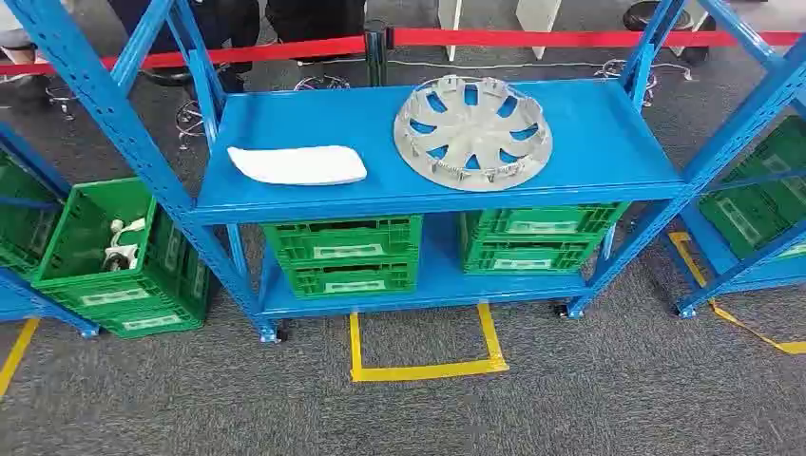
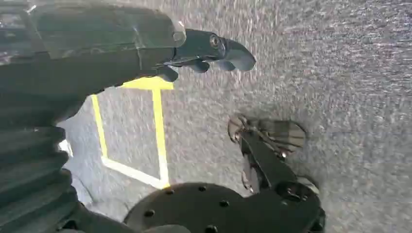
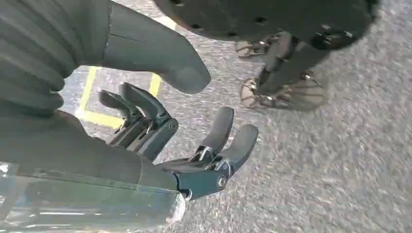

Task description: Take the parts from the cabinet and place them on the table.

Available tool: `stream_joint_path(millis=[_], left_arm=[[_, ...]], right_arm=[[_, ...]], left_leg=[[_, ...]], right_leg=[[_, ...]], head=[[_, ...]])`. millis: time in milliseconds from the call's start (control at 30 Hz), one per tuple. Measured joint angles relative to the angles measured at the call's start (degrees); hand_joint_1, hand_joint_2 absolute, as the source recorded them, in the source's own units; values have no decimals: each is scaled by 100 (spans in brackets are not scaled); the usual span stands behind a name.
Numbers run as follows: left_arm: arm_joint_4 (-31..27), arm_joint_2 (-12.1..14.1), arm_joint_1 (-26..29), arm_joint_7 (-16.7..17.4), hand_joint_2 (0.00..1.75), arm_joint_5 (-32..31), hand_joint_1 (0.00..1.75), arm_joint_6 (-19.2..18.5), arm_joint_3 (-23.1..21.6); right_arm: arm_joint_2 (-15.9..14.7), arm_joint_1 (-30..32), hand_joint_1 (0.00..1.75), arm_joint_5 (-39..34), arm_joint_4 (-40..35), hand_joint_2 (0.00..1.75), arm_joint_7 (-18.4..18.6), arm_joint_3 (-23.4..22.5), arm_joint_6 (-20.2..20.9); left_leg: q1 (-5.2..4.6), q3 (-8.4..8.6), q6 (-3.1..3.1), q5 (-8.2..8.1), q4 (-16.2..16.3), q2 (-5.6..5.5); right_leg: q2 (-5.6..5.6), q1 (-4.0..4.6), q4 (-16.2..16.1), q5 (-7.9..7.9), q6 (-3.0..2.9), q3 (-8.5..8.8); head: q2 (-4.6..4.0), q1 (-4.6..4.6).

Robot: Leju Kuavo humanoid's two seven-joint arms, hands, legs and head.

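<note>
Hanging low over grey carpet (image 3: 340, 184), right hand (image 3: 194, 145) has fingers spread, holding nothing; left hand (image 2: 209, 51) shows several dark fingertips, state can't tell. Head view shows blue cabinet (image 1: 608, 123): silver wheel cover (image 1: 472, 132) lies flat on right part of top shelf, white part (image 1: 297, 164) left of it, long axis left-right. Both well apart from hands. Green crates (image 1: 344, 255) sit on lower shelf. Yellow floor tape (image 1: 428, 369) near side.

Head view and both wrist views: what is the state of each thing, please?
Hubcap: lying flat on the top shelf.
White part: flat on the same shelf, apart from the hubcap.
Left hand: holding nothing, over the floor.
Right hand: empty, fingers apart.
</note>
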Motion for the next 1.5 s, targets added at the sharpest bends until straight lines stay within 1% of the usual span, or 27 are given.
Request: stream_joint_path(millis=[167, 400, 733, 967, 1167, 1267, 1333, 1500], left_arm=[[9, -59, -82, 112, 175, -703, 0, 221, 0], [15, -181, -222, 291, 175, -1730, 0, 542, 0], [120, -383, -446, 514, 175, -3177, 0, 988, 0], [243, -531, -612, 566, 175, -4077, 0, 1294, 2], [376, -662, -768, 557, 175, -4766, 0, 1583, 11], [463, -725, -846, 546, 175, -5080, 0, 1727, 17], [512, -754, -883, 527, 175, -5229, 0, 1810, 22], [581, -807, -918, 400, 175, -5338, 0, 1932, 61]], right_arm=[[13, -151, 175, -326, 4, 175, 105, 223, -361], [15, -369, 175, -807, 17, 175, 280, 781, -836], [13, -679, 175, -1496, 61, 175, 531, 1843, -1500], [-7, -942, 175, -2020, 133, 175, 557, 2617, -2077], [-22, -1244, 175, -2653, 199, 175, 278, 3178, -2699], [-33, -1390, 175, -2985, 227, 175, 66, 3458, -2992], [-42, -1497, 175, -3207, 243, 175, -184, 3559, -3137], [-44, -1800, 175, -3513, 188, 175, -1030, 3585, -3325]], left_leg=[[0, 0, 6, 4, 0, 0], [0, 0, 7, 5, 0, 0], [0, -1, 7, 5, 1, -1], [-1, 0, 7, 5, 2, -2], [-1, 0, 9, 7, 3, -2], [-1, -1, 10, 7, 3, -3], [-1, -2, 10, 7, 3, -1], [-1, 0, 12, 8, 4, 3]], right_leg=[[0, 0, 0, 4, 4, 0], [0, 0, 0, 6, 5, 0], [0, 0, -1, 7, 5, 0], [0, -1, -2, 10, 5, 0], [1, -1, -2, 11, 6, 0], [0, -2, -2, 11, 6, 1], [0, -3, -2, 12, 7, 1], [1, -3, -2, 13, 8, 1]], head=[[-2, 0], [0, 7], [-2, 15], [0, 17], [0, 17], [0, 20], [0, 17], [0, 20]])
